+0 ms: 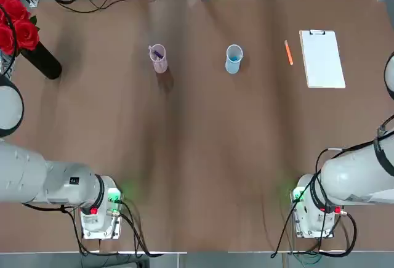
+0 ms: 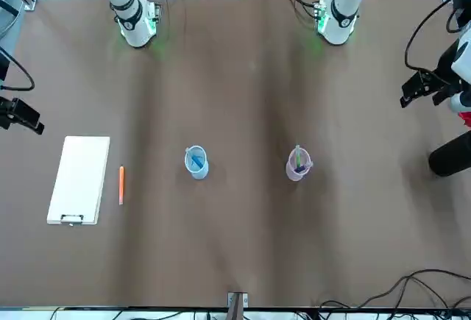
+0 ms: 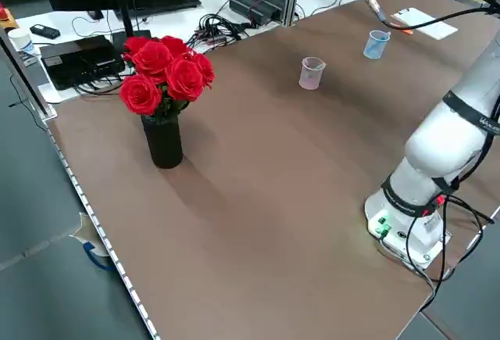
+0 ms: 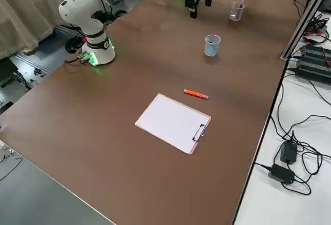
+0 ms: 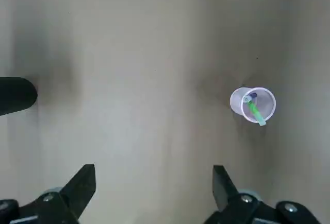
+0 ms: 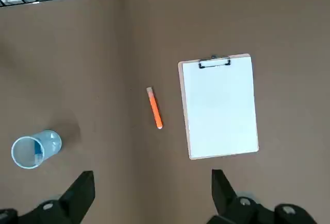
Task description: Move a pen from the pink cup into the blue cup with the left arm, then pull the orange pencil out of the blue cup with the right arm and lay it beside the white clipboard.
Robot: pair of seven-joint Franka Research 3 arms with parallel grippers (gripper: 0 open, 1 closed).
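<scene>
Front view: the orange pencil (image 2: 121, 186) looks light and stiff; pinch it mid-shaft. Your left gripper (image 2: 404, 101), at the pink cup's (image 2: 294, 171) two o'clock, and right gripper (image 2: 40, 128), at the white clipboard's (image 2: 79, 176) eleven, have fingers apart.

Bare table separates pink cup (image 1: 158, 63) and blue cup (image 1: 233, 63).

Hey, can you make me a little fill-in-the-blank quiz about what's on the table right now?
1. The orange pencil lies on the table beside the white ____.
2. The cup nearer to that pencil is pale ____ in color.
3. The jaws of the left gripper, above the table on the vase's side, and of the right gripper, near the pencil's side, both stand ____.
4. The black vase holds red ____.

Missing words: clipboard; blue; open; roses
</scene>
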